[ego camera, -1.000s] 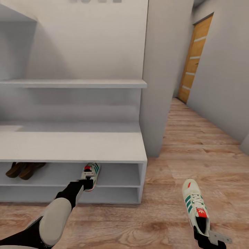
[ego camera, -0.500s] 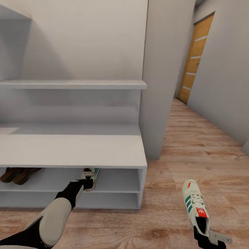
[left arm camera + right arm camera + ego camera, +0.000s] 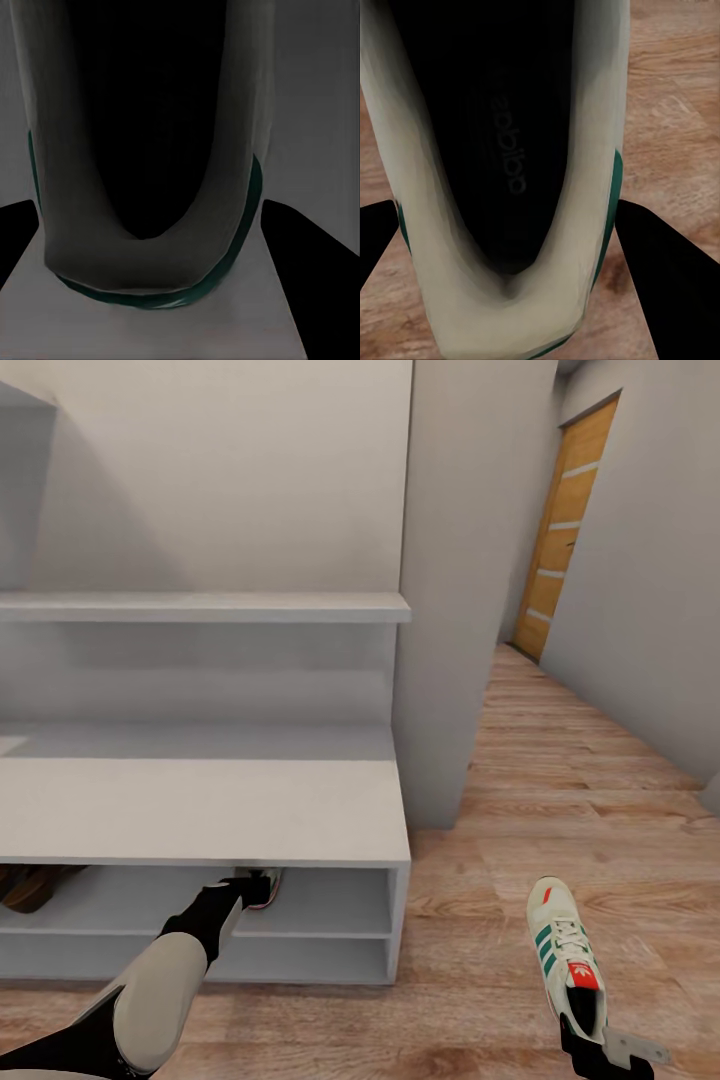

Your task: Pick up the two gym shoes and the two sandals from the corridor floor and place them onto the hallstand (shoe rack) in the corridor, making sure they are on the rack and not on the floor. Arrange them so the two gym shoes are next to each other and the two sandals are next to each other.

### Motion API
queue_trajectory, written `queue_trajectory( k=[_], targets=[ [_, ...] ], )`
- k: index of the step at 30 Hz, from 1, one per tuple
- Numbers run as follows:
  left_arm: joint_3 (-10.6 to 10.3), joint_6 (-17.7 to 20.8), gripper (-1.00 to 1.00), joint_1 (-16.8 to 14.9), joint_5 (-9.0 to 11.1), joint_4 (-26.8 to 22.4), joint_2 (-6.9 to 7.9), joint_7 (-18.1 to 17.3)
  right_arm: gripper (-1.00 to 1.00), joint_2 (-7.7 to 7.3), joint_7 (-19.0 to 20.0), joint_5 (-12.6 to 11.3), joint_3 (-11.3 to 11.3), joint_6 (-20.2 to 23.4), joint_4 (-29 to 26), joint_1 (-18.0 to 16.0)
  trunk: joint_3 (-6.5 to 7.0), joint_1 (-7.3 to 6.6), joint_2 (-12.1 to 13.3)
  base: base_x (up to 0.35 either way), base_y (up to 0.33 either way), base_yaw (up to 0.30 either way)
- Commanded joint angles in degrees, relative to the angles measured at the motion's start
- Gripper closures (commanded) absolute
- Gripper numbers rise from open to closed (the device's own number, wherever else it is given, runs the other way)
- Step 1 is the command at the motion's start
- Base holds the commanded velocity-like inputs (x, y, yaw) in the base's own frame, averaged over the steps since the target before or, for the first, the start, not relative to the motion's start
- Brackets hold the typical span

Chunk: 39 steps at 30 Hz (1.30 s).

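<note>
In the head view the left arm is stretched forward into the upper open shelf of the hallstand (image 3: 200, 810), under its wide white top. The left gripper (image 3: 255, 885) is closed on the heel of the first gym shoe (image 3: 262, 882), which is held just inside that shelf, near the middle of the visible unit; whether its sole touches the shelf board cannot be told. In the left wrist view the dim heel collar of this shoe (image 3: 150, 255) is seen close up between the two dark fingers, with a green edge along its rim.

At the far left of the same shelf a dark brown part of the sandals (image 3: 25, 885) is seen, cut by the frame edge.

The second gym shoe (image 3: 565, 955) is held by its heel in the right gripper (image 3: 590, 1040), clamped shut on it, over the corridor floor (image 3: 560, 780), to the right of the hallstand and well apart from it, toe pointing away from the robot. In the right wrist view its dark insole and white collar (image 3: 495, 285) are seen over wood planks.

An orange door (image 3: 565, 530) is seen down the corridor
</note>
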Motion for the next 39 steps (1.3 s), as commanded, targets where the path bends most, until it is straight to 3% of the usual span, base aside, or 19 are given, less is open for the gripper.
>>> queue_trajectory(
  k=[1, 16, 17, 30, 39],
  targets=[
    [0.48, 0.27, 1.00, -0.02, -0.58, -0.21, -0.07, -0.48, 1.00, 0.01, -0.14, 0.43, -0.25, -0.19, 0.06, -0.05, -0.05, -0.01, -0.02, 0.015, -0.009, 0.000],
    [0.53, 0.26, 1.00, -0.02, -0.58, -0.12, -0.18, -0.87, 1.00, 0.01, -0.14, 0.44, -0.25, -0.19, 0.06, -0.05, -0.05, -0.01, -0.02, 0.002, -0.001, 0.000],
    [0.53, 0.26, -1.00, -0.02, -0.58, -0.12, -0.19, -0.88, 1.00, 0.01, -0.14, 0.44, -0.25, -0.20, 0.06, -0.05, -0.05, -0.01, -0.02, 0.000, 0.000, 0.000],
    [0.53, 0.26, -1.00, -0.02, -0.60, -0.09, -0.15, -1.09, 1.00, 0.01, -0.14, 0.45, -0.25, -0.20, 0.06, -0.05, -0.05, -0.01, -0.02, -0.008, 0.001, 0.000],
    [0.47, 0.26, -1.00, -0.02, -0.58, -0.09, -0.05, -1.12, 1.00, 0.01, -0.14, 0.42, -0.25, -0.19, 0.06, -0.05, -0.05, -0.01, -0.02, -0.258, 0.061, 0.000]
  ],
)
